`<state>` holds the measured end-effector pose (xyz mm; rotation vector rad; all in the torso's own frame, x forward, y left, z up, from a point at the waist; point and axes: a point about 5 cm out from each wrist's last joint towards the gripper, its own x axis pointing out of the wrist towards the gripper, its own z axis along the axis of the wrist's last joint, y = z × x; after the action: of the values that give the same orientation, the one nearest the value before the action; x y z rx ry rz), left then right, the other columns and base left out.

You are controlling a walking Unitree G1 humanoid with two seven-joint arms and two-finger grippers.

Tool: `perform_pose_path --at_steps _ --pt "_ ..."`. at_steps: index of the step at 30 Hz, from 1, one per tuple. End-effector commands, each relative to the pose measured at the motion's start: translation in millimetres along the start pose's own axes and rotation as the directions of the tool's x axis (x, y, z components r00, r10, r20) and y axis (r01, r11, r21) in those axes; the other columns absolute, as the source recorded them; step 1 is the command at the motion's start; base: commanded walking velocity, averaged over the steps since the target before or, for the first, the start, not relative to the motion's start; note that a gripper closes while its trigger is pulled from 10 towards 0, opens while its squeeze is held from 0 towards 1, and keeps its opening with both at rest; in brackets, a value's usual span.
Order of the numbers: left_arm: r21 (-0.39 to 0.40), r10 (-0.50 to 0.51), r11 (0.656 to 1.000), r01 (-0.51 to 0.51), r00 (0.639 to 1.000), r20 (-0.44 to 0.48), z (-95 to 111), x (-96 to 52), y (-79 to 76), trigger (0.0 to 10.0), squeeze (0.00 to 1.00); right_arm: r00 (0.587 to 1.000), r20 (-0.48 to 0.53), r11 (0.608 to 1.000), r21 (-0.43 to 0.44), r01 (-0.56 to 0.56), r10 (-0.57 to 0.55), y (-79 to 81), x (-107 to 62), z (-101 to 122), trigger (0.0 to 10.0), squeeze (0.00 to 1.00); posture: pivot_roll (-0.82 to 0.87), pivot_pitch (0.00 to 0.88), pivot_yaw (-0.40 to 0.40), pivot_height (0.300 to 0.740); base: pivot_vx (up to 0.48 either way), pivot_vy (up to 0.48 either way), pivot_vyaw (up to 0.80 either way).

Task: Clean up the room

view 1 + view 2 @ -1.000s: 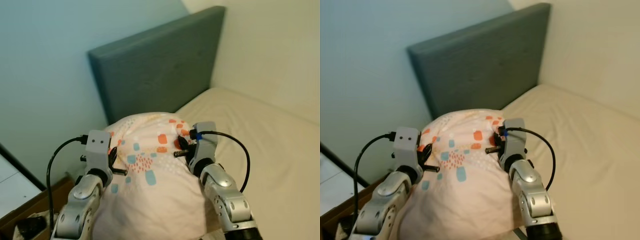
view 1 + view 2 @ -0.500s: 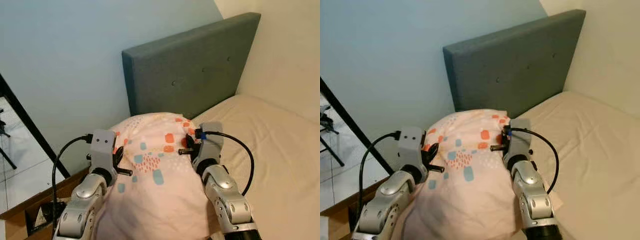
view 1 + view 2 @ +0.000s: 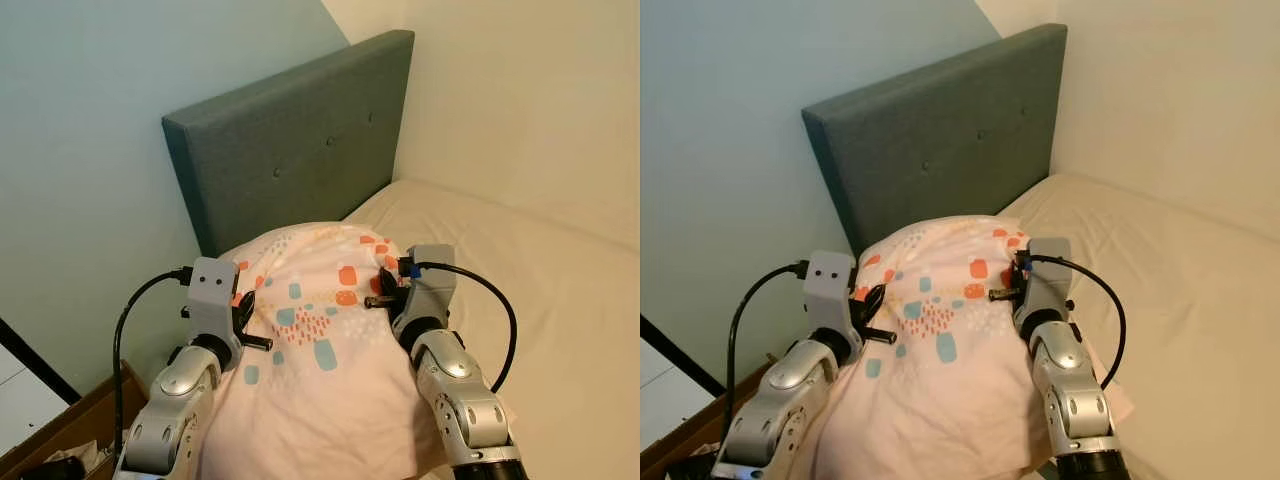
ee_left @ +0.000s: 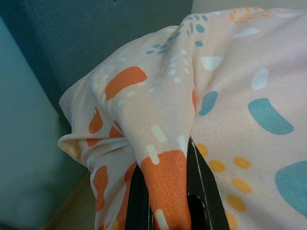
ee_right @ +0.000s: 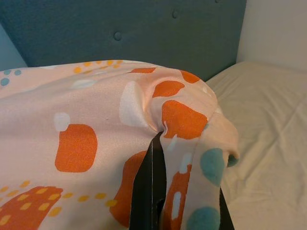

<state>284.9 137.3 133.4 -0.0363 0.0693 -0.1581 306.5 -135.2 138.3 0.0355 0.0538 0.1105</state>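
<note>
A pale pink pillow [image 3: 320,330] with orange and teal spots is held up in front of me, between both arms. My left gripper [image 3: 243,305] is shut on the pillow's left corner; in the left wrist view the cloth [image 4: 163,158] bunches between its black fingers [image 4: 204,196]. My right gripper [image 3: 385,287] is shut on the pillow's right corner, where the fabric [image 5: 180,124] folds over its black fingers [image 5: 151,191]. The pillow hangs just before the bed's head end, below the grey-blue headboard [image 3: 290,150].
The bed's beige mattress [image 3: 540,290] stretches to the right, along a cream wall [image 3: 520,90]. A light blue wall [image 3: 90,110] stands behind the headboard. A brown cardboard box [image 3: 60,440] sits on the floor at the lower left, beside a dark bar [image 3: 30,355].
The camera has swung: the headboard sits further left in the picture than half a second ago, and less floor shows. Both grippers keep the same hold on the pillow.
</note>
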Motion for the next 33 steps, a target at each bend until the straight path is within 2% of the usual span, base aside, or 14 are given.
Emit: perform_pose_path --at_steps 1,9,33 --pt "0.017 0.14 0.99 -0.14 0.99 0.021 2.8 -4.2 27.3 10.0 0.0 0.993 0.044 0.994 -0.009 0.108 -0.107 -19.1 -1.9 6.7 10.0 0.0 -0.1 0.074 0.022 0.74 0.0 0.0 0.0" --pt "0.004 0.138 0.99 -0.139 0.99 0.021 2.2 -4.4 26.3 10.0 0.0 0.995 0.033 0.995 -0.009 0.099 -0.099 -17.8 -2.1 4.3 10.0 0.0 -0.09 0.078 0.019 0.74 0.0 0.0 0.0" --pt "-0.001 0.148 0.989 -0.148 0.988 0.035 3.9 -5.1 28.2 10.0 0.0 0.996 0.028 0.996 -0.004 0.088 -0.088 -15.6 -1.4 3.5 10.0 0.0 -0.09 0.078 0.019 0.74 0.353 0.0 0.0"
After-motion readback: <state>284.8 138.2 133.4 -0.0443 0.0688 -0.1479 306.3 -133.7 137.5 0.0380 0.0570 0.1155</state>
